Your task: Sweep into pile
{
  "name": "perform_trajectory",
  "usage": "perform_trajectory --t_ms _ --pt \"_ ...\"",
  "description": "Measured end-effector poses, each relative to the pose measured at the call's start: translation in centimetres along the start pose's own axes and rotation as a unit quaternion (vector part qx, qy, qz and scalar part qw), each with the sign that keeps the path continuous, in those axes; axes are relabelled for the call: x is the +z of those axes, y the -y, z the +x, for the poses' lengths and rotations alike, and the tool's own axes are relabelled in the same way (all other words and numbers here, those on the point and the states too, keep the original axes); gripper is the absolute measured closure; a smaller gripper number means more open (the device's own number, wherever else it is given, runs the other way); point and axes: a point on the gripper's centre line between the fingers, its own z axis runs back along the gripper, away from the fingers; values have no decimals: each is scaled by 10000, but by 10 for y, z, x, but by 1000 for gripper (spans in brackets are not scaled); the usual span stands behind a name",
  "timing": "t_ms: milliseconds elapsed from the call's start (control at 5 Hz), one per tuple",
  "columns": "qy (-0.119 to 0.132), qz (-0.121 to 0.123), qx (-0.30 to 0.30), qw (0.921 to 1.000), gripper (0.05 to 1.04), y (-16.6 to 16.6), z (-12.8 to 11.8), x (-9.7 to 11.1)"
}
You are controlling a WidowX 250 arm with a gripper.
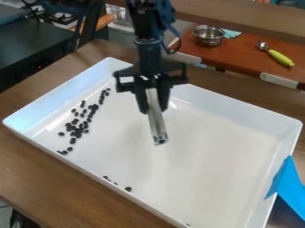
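The camera view shows the black gripper hanging over the white tray, nearer its far edge than its near edge, with its fingers closed on a slim silvery tool. The tool slants down between the fingers, its lower end over the tray's middle; whether it touches the tray floor, I cannot tell.

Most of the dark beans lie at the tray's left end, in a loose, uneven band that runs from near the left corner up towards the far-left wall. They are densest about the band's middle, some touching, others a little apart. A few more sit well apart from these, along the near edge: a small line of them, a single one just beside it, and another further along towards the bottom of the view.

The tray rests on a brown wooden tabletop. A blue piece of material lies against the tray's right edge. Beyond the far edge, a reddish-brown counter carries a metal pot, a teal cloth and a spoon with a yellow-green handle.
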Motion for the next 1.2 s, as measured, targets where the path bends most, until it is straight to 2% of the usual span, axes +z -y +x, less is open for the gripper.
perform_trajectory --t_ms 200,400,600,800,1200 --pt "168 -171 -138 9996 731 24 -10 -7" --pt "172 -202 -288 9992 731 32 -13 -24" --pt "46 -270 -540 9982 731 35 -13 -39" --pt "-42 -230 -403 9989 732 36 7 -49" --pt "-141 -199 -79 9997 731 16 35 -47"
